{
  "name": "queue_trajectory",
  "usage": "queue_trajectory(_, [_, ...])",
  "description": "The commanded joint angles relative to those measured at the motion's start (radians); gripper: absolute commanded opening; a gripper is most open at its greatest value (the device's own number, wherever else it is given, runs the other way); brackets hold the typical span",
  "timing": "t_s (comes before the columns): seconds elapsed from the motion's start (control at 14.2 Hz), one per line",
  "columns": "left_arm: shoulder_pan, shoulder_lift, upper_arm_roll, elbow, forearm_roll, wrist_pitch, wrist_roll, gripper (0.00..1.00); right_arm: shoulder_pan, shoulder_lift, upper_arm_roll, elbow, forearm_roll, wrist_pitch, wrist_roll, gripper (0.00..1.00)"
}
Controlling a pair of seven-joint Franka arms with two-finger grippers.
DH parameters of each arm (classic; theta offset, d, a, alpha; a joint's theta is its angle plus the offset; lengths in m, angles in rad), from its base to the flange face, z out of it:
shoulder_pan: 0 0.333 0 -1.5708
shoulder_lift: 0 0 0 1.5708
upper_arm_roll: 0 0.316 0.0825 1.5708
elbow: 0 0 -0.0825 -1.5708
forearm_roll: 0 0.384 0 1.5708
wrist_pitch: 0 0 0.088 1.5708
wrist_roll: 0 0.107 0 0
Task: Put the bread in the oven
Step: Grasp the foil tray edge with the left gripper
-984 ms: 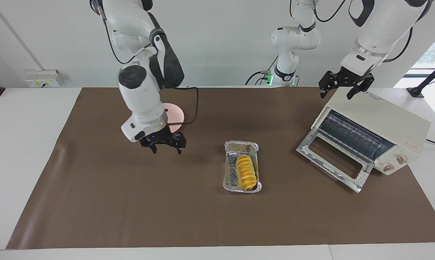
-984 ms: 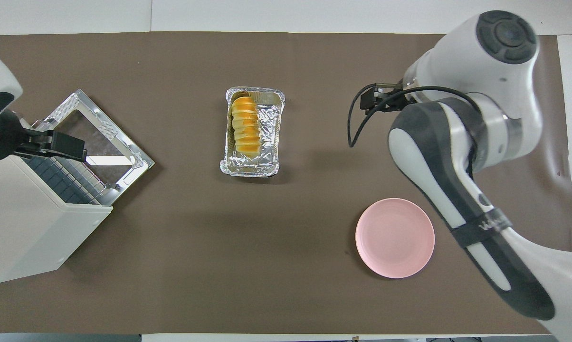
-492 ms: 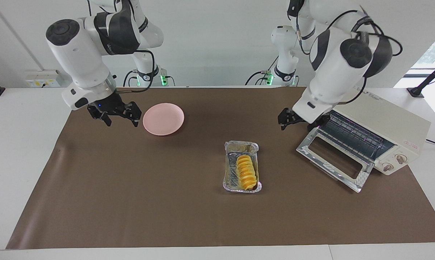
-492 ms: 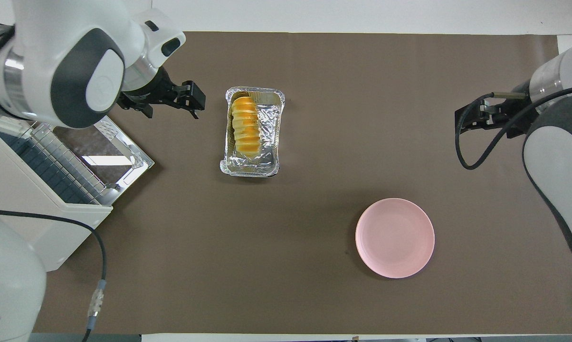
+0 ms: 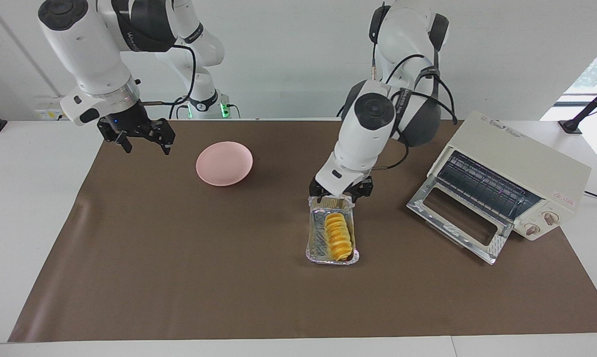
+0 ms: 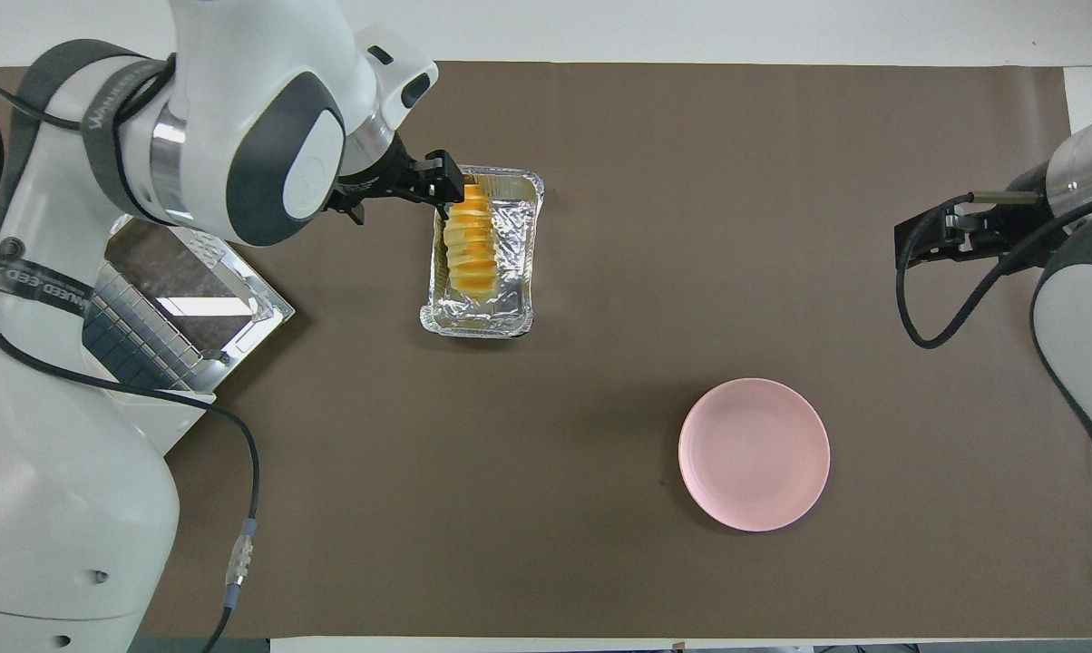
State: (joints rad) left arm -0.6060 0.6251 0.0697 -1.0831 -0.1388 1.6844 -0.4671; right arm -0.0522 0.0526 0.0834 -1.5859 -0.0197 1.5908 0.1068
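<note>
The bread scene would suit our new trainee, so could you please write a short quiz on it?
1. True or false: the bread lies in the foil tray.
2. Which gripper is over the tray's end farther from the robots? A) the left gripper B) the right gripper
3. Fill in: the door of the oven is ____.

Key: 1 true; 2 A; 3 open. The right arm waits past the pink plate, toward its own end of the table.
</note>
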Motion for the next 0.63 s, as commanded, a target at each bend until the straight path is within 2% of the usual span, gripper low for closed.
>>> queue_trajectory(0.0, [-0.031, 0.083, 0.025, 0.012, -0.001, 0.075, -0.019, 1.00, -0.034, -0.013, 0.016, -0.012, -0.013, -0.029, -0.045, 1.00])
queue_trajectory(0.28, [-0.060, 0.114, 0.033, -0.032, 0.001, 0.168, -0.018, 1.00, -0.037, -0.019, 0.016, -0.019, -0.011, -0.041, -0.041, 1.00])
queue_trajectory(0.42, [-0.075, 0.169, 0.035, -0.028, 0.005, 0.217, -0.019, 1.00, -0.037, -0.019, 0.016, -0.022, -0.011, -0.040, -0.042, 1.00])
queue_trajectory(0.56, [-0.087, 0.166, 0.041, -0.034, 0.011, 0.210, -0.042, 1.00, -0.035, -0.025, 0.016, -0.025, -0.011, -0.041, -0.044, 1.00])
